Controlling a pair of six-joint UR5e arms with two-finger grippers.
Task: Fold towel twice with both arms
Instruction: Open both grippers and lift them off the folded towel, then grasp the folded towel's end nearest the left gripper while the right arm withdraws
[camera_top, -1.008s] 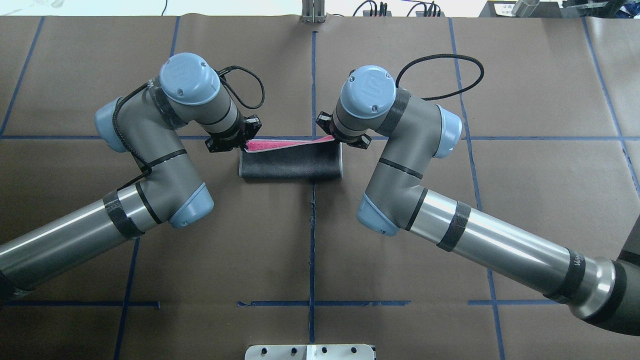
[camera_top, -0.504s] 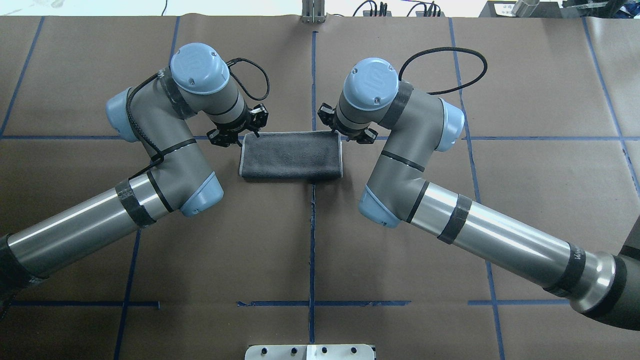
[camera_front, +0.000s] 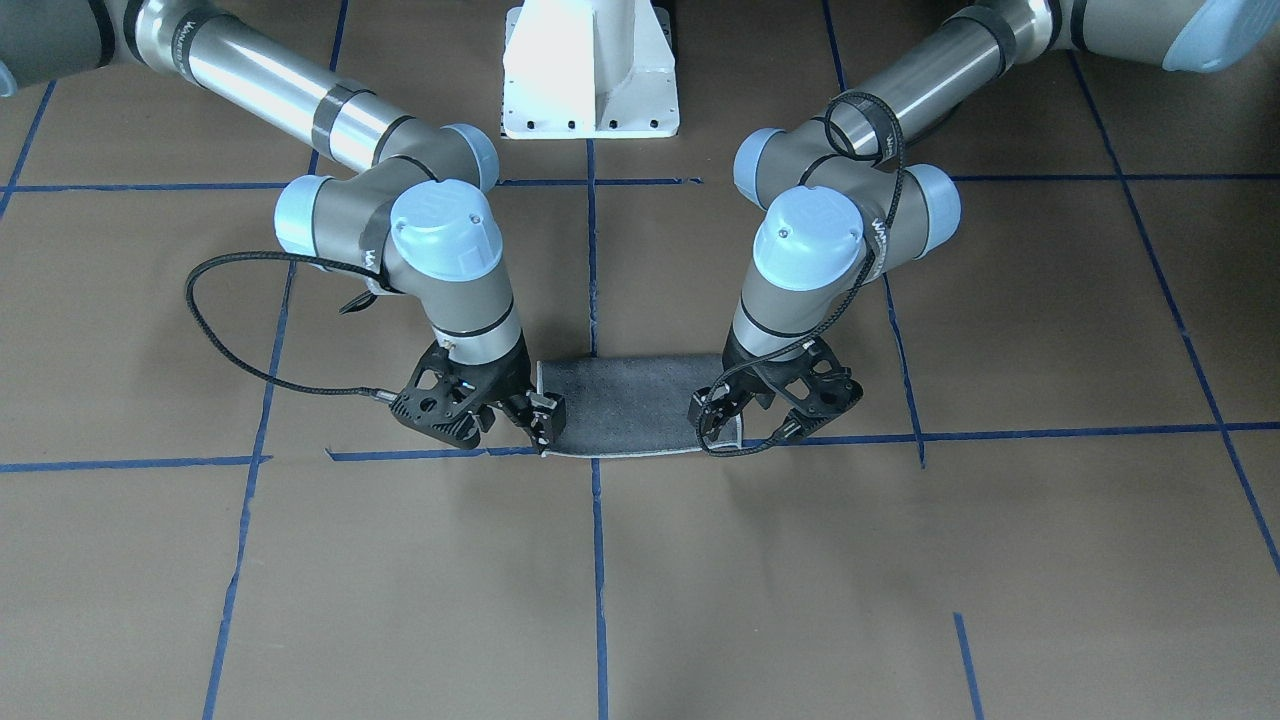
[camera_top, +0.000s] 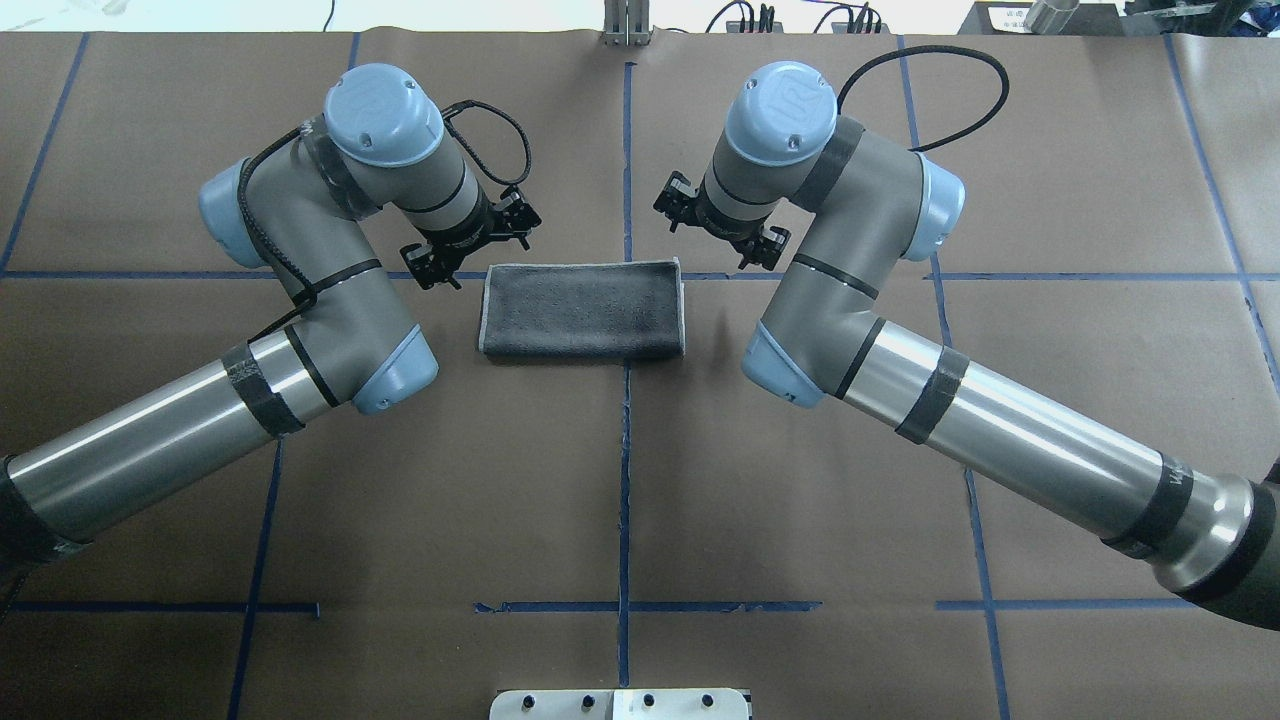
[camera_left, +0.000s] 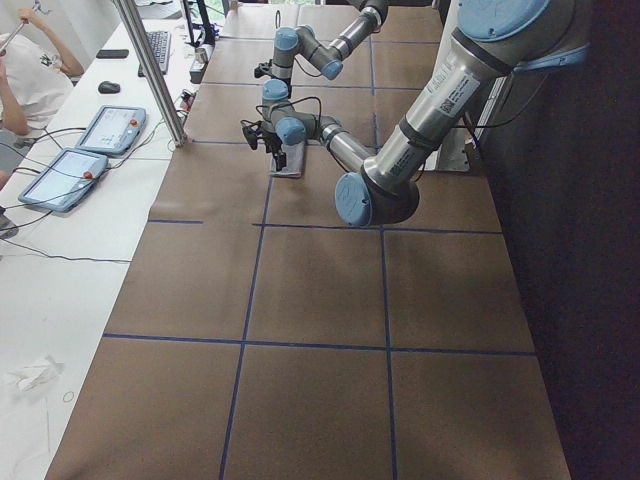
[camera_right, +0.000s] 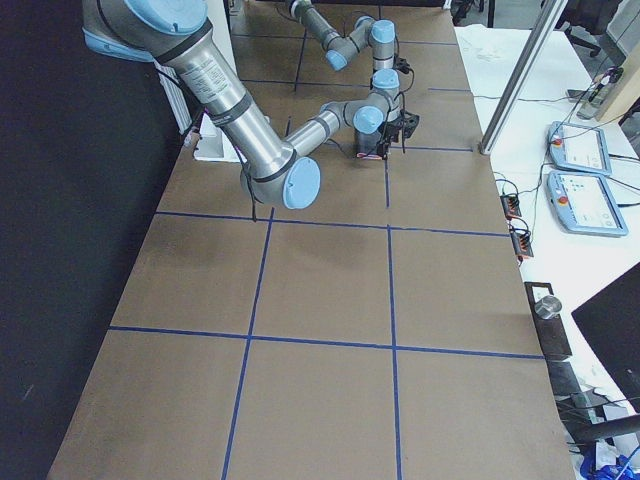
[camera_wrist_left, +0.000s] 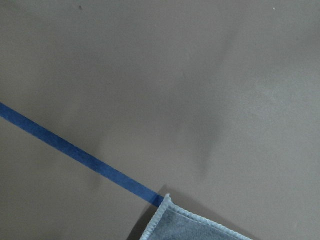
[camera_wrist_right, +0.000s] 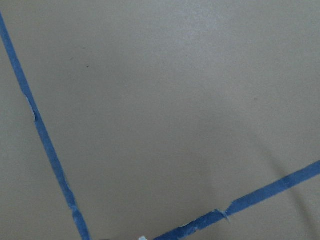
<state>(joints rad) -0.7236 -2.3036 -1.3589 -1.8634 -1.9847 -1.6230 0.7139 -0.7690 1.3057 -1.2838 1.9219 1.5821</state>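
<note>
Left arm (camera_top: 320, 300) crooks in from frame left, left gripper (camera_top: 472, 245) fingers spread, just beside the folded towel (camera_top: 583, 312), grey face up, centre-frame on the table (camera_top: 620, 480). Right arm (camera_top: 850, 300) mirrors it, right gripper (camera_top: 720, 222) fingers likewise spread.

Even, bright light is thrown from overhead, and only soft, pale shadows are cast on the table (camera_top: 620, 500). Glare streaks are seen along the silver tubes of the left arm (camera_top: 140, 450) and right arm (camera_top: 1010, 440). The wrist views are dimmer. The towel (camera_wrist_left: 185, 227) corner there is perhaps slightly unsharp. The side views are lost to black on the robot's side.
</note>
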